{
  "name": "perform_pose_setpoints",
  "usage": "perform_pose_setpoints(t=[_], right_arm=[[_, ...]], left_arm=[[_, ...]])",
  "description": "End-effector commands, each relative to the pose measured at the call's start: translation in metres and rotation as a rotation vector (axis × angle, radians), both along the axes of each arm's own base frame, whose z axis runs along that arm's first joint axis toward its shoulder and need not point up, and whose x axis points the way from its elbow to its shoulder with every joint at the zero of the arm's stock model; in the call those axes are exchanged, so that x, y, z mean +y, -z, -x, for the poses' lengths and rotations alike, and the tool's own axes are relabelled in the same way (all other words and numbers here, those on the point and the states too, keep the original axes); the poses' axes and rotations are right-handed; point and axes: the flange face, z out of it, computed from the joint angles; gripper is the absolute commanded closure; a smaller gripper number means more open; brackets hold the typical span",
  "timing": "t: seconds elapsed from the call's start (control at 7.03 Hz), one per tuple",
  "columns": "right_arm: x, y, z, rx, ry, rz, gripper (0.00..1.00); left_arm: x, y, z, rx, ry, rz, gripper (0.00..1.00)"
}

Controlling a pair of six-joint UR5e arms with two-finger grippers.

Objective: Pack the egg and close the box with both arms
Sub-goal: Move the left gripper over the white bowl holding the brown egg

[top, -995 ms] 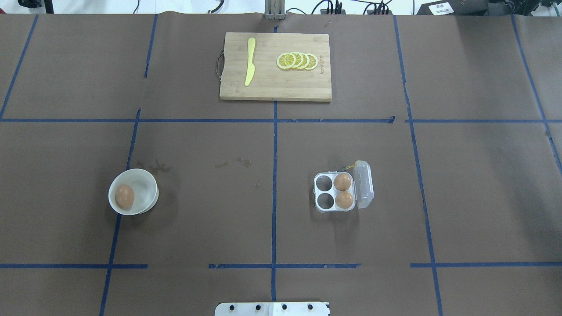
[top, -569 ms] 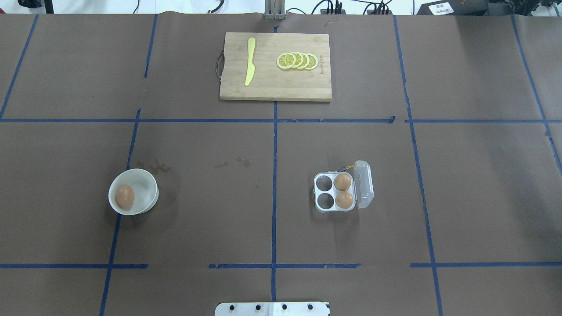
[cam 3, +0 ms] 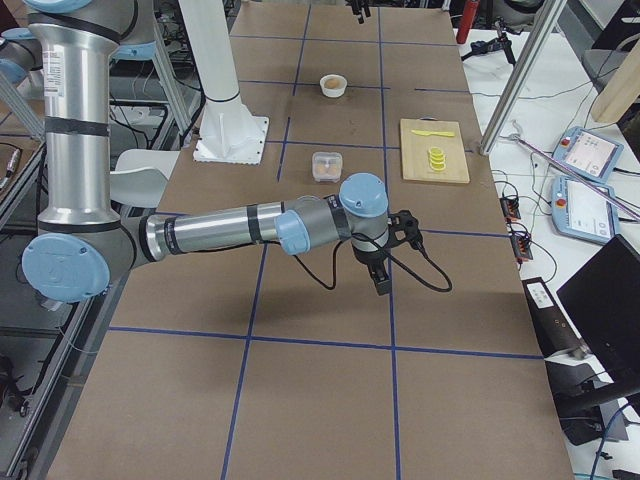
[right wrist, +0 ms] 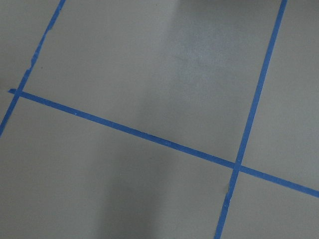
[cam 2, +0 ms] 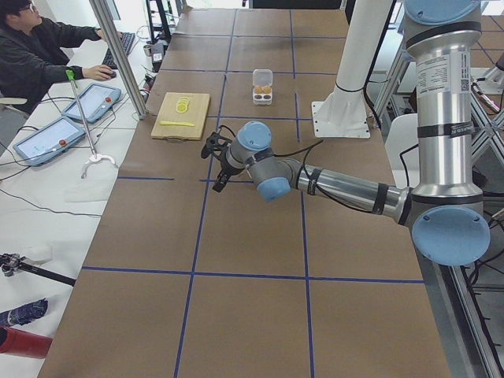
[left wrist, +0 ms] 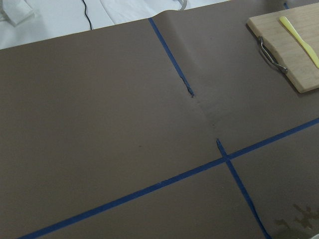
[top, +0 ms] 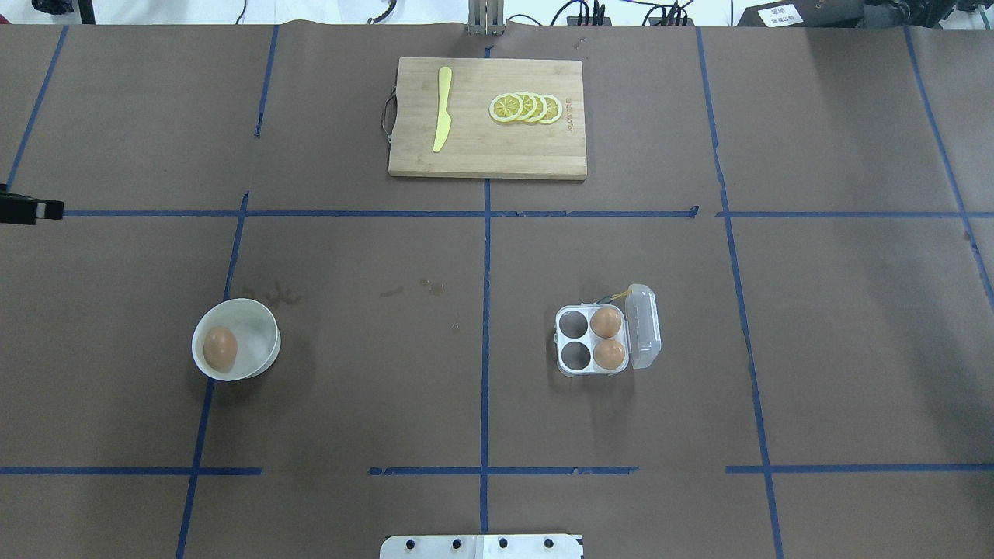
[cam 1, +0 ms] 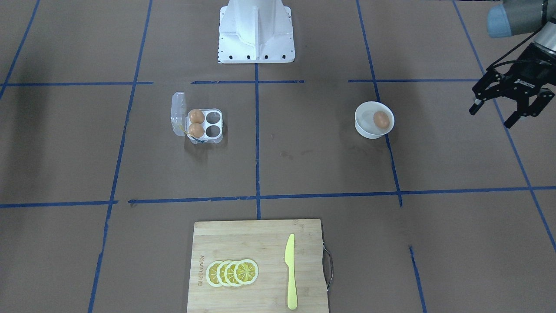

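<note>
The egg [top: 220,347] lies in a round white bowl [top: 265,324] at the left of the overhead view; it also shows in the front view [cam 1: 381,119]. The clear box [top: 644,326] stands right of centre with its lid open to the right. Two brown eggs [top: 606,321] fill its right cups and the two left cups are empty. My left gripper [cam 1: 491,116] is open and empty, hovering well outside the bowl. Only its tip [top: 31,210] shows at the overhead view's left edge. My right gripper [cam 3: 383,280] shows only in the right side view, over bare table far from the box; it is open and empty.
A wooden cutting board [top: 481,159] with a yellow knife [top: 442,109] and lemon slices [top: 526,107] lies at the far middle. The white pedestal [cam 1: 256,34] stands at the robot's side. An operator [cam 2: 39,55] sits beyond the table.
The left gripper's tip has come into the overhead view at the left edge. The egg, the bowl and the box have not moved.
</note>
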Motion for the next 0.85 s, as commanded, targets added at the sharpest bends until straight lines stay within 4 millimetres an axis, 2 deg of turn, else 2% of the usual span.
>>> perform_pose_setpoints(t=[0.0,0.14,0.28,0.57,0.71], right_arm=[[0.007,-0.008,-0.001,0.0,0.001,0.011,0.0],[0.009,-0.011,-0.001,0.001,0.001,0.017,0.0],[0.009,-0.011,-0.001,0.001,0.001,0.017,0.0],[0.012,-0.015,-0.001,0.002,0.001,0.025,0.0],[0.014,-0.017,-0.001,0.002,0.001,0.031,0.0]], left_arm=[[0.047,0.033,-0.104,0.077,0.016,0.138,0.09],[0.066,0.039,-0.134,0.084,0.018,0.178,0.13],[0.069,0.04,-0.151,0.044,0.023,0.21,0.17],[0.054,0.052,-0.19,-0.058,0.053,0.246,0.19],[0.046,0.055,-0.202,-0.084,0.056,0.264,0.21]])
